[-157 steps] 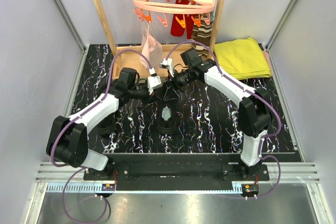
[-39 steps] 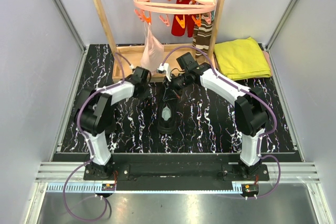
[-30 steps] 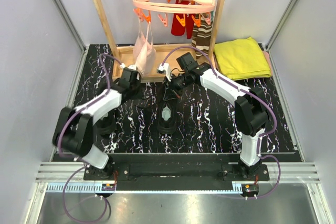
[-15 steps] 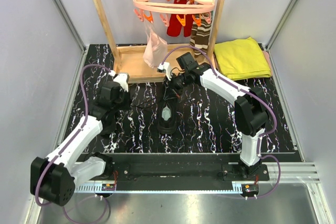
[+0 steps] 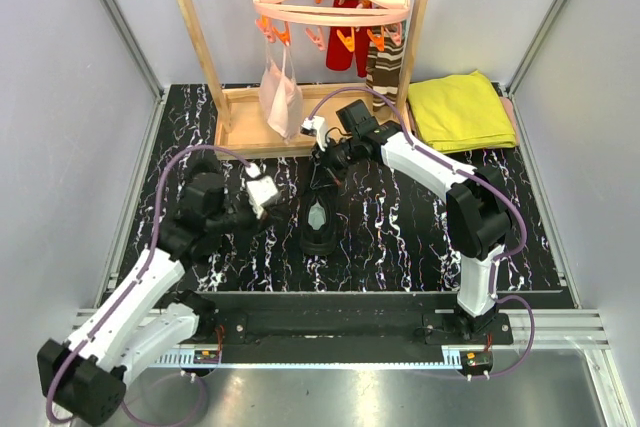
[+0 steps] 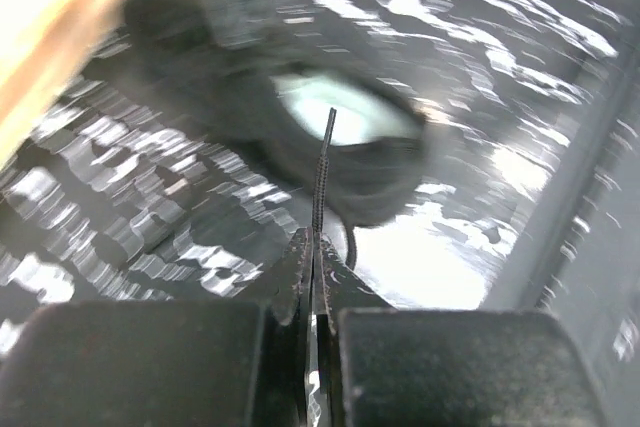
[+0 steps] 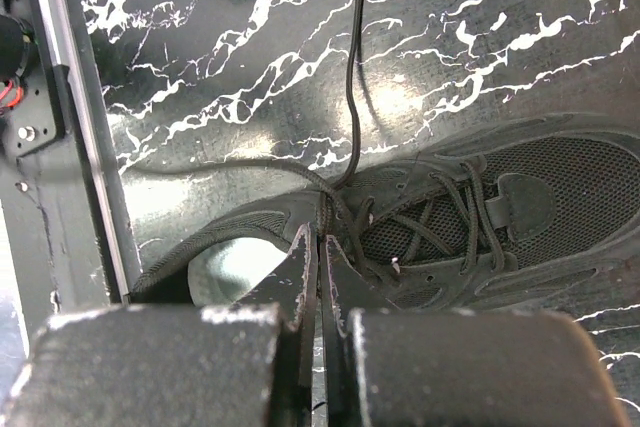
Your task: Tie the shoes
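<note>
- Black, white-veined table [image 5: 420,237] carries one shoe [image 5: 320,231] at frame centre in the top view. A wooden frame [image 5: 240,122] and a yellow cloth [image 5: 460,112] lie in the upper part, well apart from the work.
- Shoe axis: the long axis runs top to bottom of the frame. The pale insole opening is toward the lower end and the laced front toward the upper end.
- Lace strand [image 6: 322,172]: it leaves the shoe and runs leftward, across the long axis, into the left gripper.
- Left gripper [image 5: 262,193]: it sits left of the shoe, level with the shoe's lower half. The fingers are fully closed and pinch the strand.
- Right gripper [image 5: 326,154]: it sits directly over the laced front. The fingers are closed with the tips at the lace crossing; a pinch there cannot be confirmed.
- Free lace end [image 7: 355,67]: it lies loose on the table beside the shoe.
- Assessment: the right arm is nearer and appears to serve as the anchor. The left gripper would need to carry its strand rightward, back to the crossing.
</note>
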{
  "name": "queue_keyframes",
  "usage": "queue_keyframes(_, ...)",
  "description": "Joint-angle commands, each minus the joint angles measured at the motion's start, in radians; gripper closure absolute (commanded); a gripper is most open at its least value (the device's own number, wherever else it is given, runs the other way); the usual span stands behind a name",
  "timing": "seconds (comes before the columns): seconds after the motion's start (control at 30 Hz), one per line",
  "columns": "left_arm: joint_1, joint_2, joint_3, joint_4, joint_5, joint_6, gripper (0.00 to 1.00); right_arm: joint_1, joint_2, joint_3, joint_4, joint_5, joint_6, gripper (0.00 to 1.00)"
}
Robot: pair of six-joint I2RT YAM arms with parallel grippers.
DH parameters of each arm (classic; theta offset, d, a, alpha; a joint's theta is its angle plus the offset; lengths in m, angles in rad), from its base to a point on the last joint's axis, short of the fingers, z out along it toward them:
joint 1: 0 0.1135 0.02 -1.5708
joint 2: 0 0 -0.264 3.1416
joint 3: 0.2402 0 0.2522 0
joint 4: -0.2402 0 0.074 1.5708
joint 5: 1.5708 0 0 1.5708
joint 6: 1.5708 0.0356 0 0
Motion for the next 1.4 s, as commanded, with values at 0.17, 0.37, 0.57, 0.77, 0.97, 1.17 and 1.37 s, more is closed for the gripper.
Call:
queue_keyframes(0.17, -0.299, 0.266, 0.083, 0.275, 0.221, 0.307, 1.00, -0.015, -0.026, 0.038, 0.038, -0.060, 0.002, 1.00)
queue_keyframes(0.37, -0.396, 0.549, 0.244, 0.357, 0.311, 0.471, 1.00, -0.017, -0.043, 0.024, 0.038, -0.064, -0.137, 1.00)
queue_keyframes(0.57, -0.398, 0.676, 0.350, 0.346, 0.316, 0.508, 0.75, -0.018, -0.043, 0.019, 0.036, -0.089, -0.197, 1.00)
queue_keyframes(0.77, -0.229, 0.495, 0.347, 0.351, 0.285, 0.176, 0.59, -0.021, -0.046, 0.012, 0.038, -0.109, -0.199, 1.00)
queue_keyframes(0.97, 0.048, 0.378, 0.248, 0.290, 0.204, 0.056, 0.59, -0.021, -0.054, 0.012, 0.040, -0.124, -0.180, 1.00)
queue_keyframes(1.17, 0.107, 0.481, 0.277, 0.321, 0.271, 0.070, 0.60, -0.021, -0.051, 0.022, 0.043, -0.130, -0.174, 1.00)
queue_keyframes(1.37, 0.107, 0.596, 0.333, 0.296, 0.364, 0.175, 0.60, -0.021, -0.051, 0.025, 0.044, -0.133, -0.180, 1.00)
